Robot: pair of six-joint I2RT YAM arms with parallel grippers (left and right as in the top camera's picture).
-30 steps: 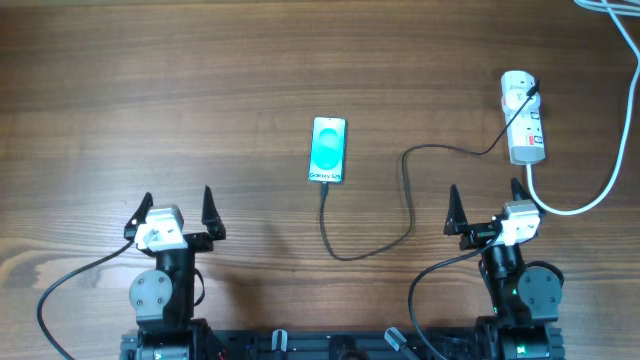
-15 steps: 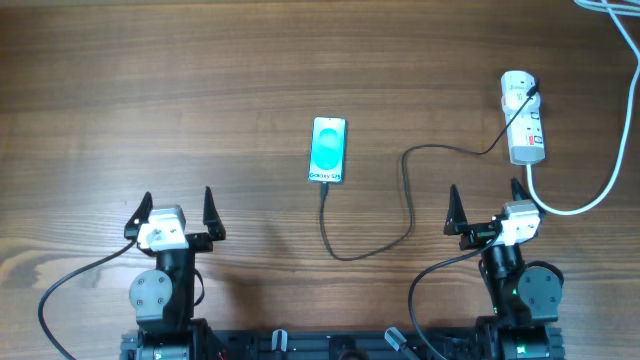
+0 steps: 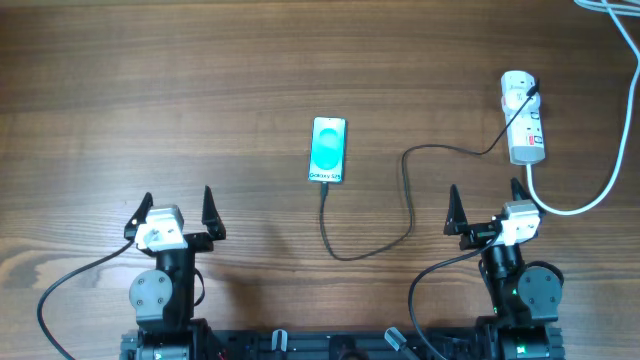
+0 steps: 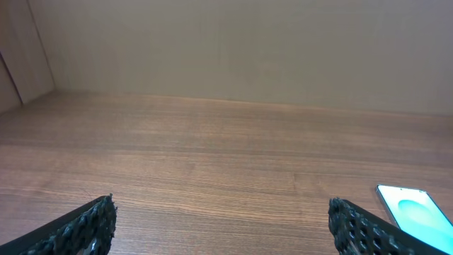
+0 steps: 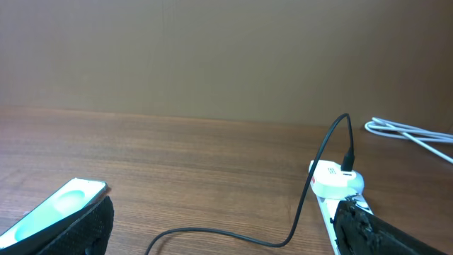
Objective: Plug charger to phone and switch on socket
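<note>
Where the phone point(image 3: 328, 150) lies at the middle of the surface point(image 3: 150, 80), its long axis runs straight away from me, lettered short edge nearest. Charger point(image 3: 408, 190): the dark plug end sits right at that near edge; whether it is seated I cannot tell. The cable loops toward me, then away and right to the socket point(image 3: 524, 128), far right, long axis likewise fore-and-aft, thick white lead point(image 3: 590, 205) trailing off. My left fingers point(image 3: 207, 205) and right fingers point(image 3: 452, 207) are both spread apart, holding nothing, at the near edge. Judgement: the phone lies ahead and between, about equally far from both arms. The socket lies directly ahead of the right arm, so the switch falls to the right.
</note>
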